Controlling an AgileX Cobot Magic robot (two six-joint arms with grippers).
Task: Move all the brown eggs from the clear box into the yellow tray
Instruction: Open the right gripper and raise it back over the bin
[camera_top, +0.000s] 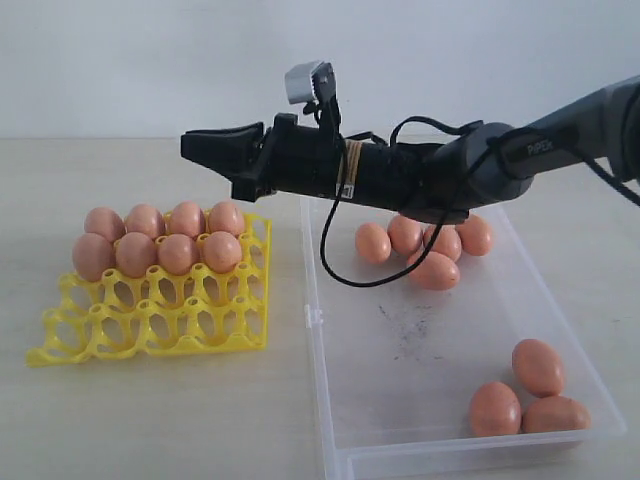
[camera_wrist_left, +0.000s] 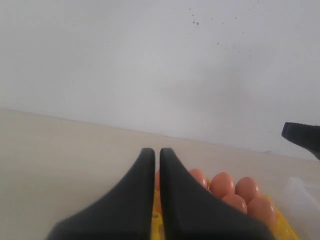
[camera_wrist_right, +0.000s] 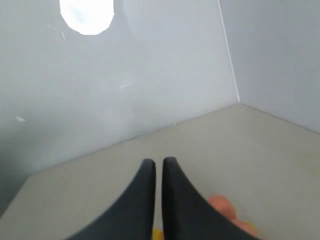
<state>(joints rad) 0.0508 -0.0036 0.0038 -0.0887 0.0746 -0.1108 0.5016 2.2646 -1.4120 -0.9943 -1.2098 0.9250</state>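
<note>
Several brown eggs (camera_top: 160, 238) fill the two back rows of the yellow tray (camera_top: 150, 330) on the left. More brown eggs lie in the clear box (camera_top: 420, 350): a cluster (camera_top: 425, 245) at its far end and three (camera_top: 535, 395) at its near right corner. My right gripper (camera_top: 188, 146) reaches in from the right and hovers shut and empty above the tray's far side; its wrist view shows the jaws (camera_wrist_right: 159, 162) together over a blurred egg (camera_wrist_right: 220, 204). My left gripper (camera_wrist_left: 156, 151) is shut with nothing in it, and the tray eggs (camera_wrist_left: 222, 184) lie beyond it.
The box sits right beside the tray on a beige tabletop (camera_top: 150, 420), with a pale wall behind. A black cable (camera_top: 335, 265) loops down from the right arm over the box's far left part. The left arm does not show in the exterior view.
</note>
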